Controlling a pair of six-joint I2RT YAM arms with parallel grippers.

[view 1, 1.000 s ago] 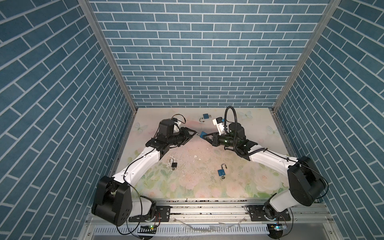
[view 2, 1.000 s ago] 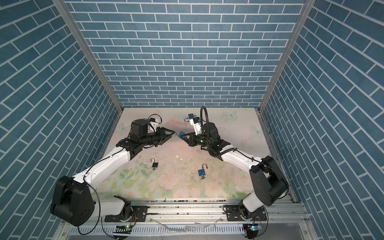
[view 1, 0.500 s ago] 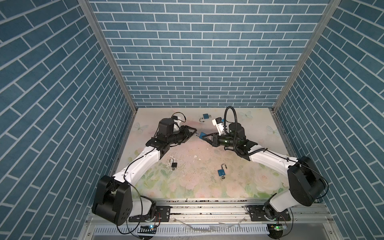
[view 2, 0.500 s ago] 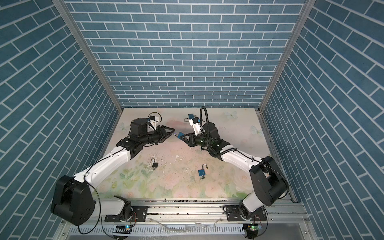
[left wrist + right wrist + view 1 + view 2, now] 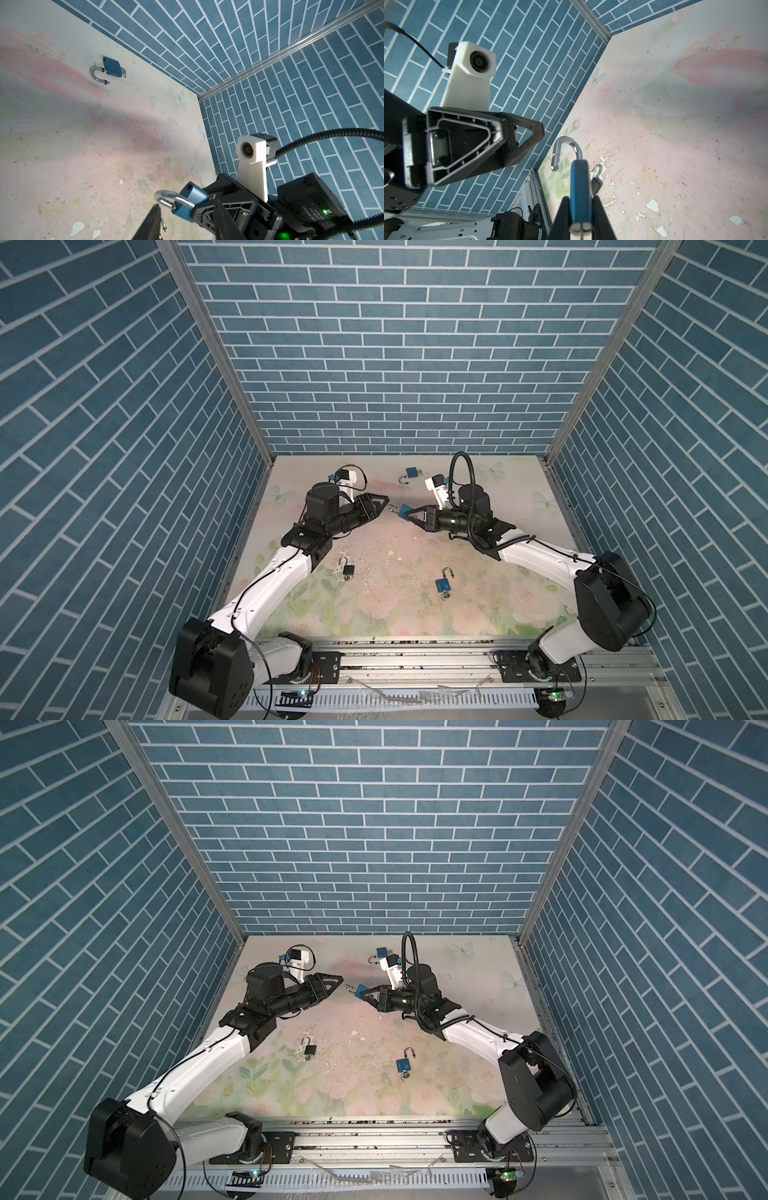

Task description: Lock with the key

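Blue brick walls (image 5: 395, 344) box in a flowered table (image 5: 523, 489). Above the table the left gripper (image 5: 385, 502) hangs with its jaws parted. A black padlock (image 5: 348, 570) lies back toward that arm's base, its shackle open. Just off the left gripper's tips, not touching them, is the blue padlock (image 5: 580, 182). Its open shackle points at them, and its body is clamped in the right gripper (image 5: 580, 200). The fingers hide any key. Beyond the right gripper, near the back wall, lies a second blue padlock (image 5: 411, 473). A third blue padlock (image 5: 442, 585) lies toward that arm's base.
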